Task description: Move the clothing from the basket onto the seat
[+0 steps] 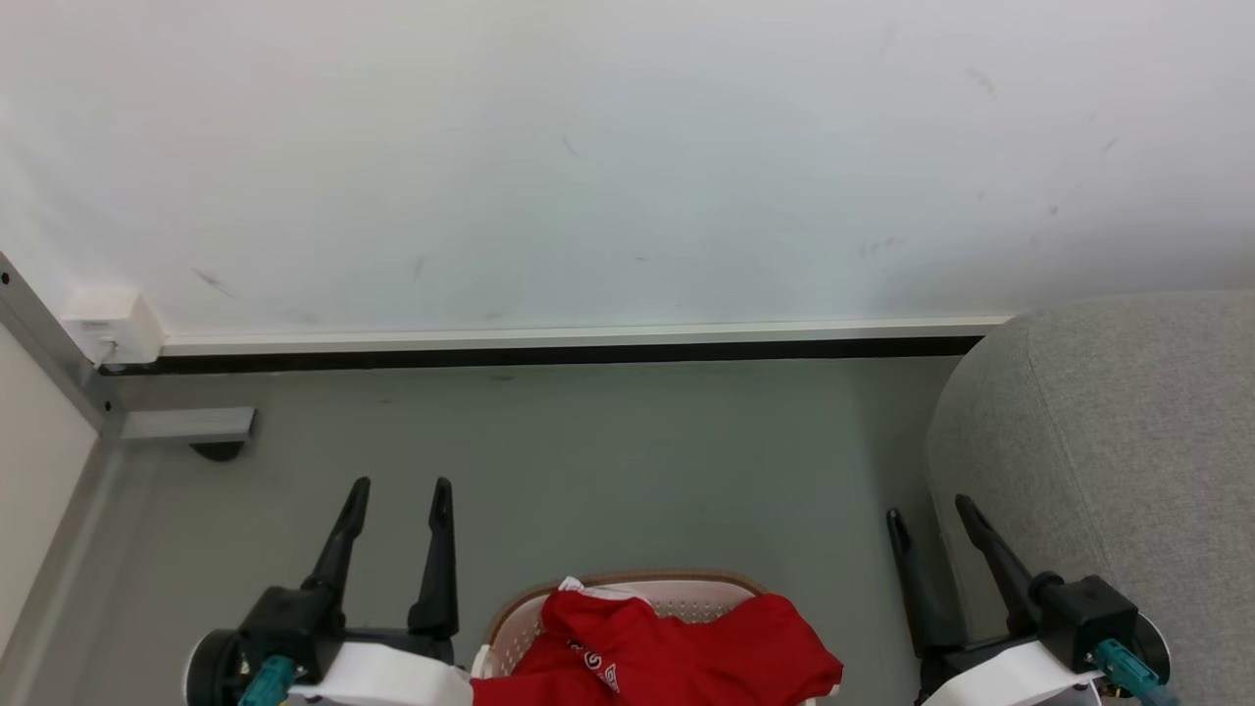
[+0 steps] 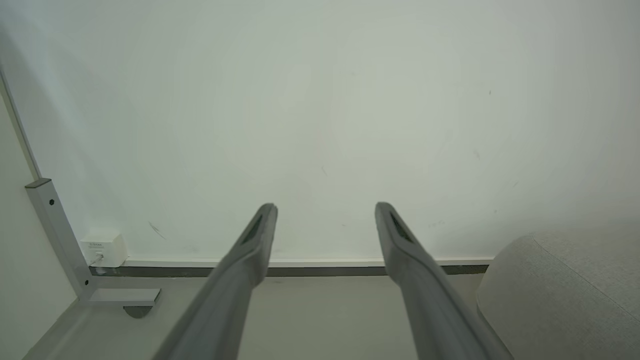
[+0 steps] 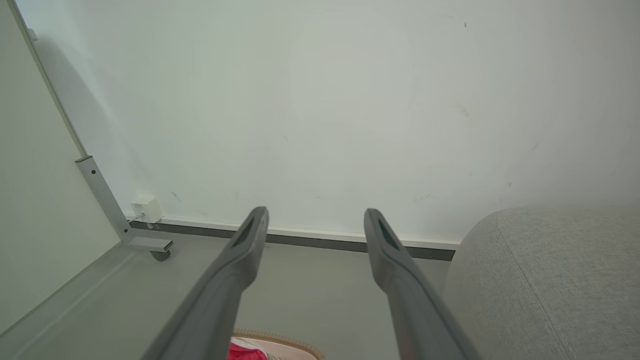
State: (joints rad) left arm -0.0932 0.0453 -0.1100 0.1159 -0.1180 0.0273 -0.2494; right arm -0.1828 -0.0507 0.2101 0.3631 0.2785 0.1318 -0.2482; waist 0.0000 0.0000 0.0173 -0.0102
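Floor (image 1: pixel 608 461) is lying open up to the wall (image 1: pixel 627 147). Seat (image 1: pixel 1128 441) is blocking the right; metal frame foot (image 1: pixel 186 425) is jutting in left. Clothing (image 1: pixel 706 652) is sitting exposed atop the basket (image 1: pixel 637 577).

Left pincer (image 1: pixel 400 485) and right pincer (image 1: pixel 928 508) both spread wide and empty, dark fingers pointing forward, white forearms low.

White wall (image 1: pixel 627 147) – matte, evenly lit, a few faint dark scuffs. White skirting strip (image 1: pixel 588 338) along its base, with a dark band beneath. Grey floor (image 1: pixel 637 461), smooth. At the left, a pale partition panel (image 1: pixel 29 471) in a grey metal frame (image 1: pixel 44 338). Its foot bracket (image 1: pixel 186 424) sits on a dark caster (image 1: pixel 218 450). Small white box (image 1: pixel 108 319) at the wall's foot, touching the frame.
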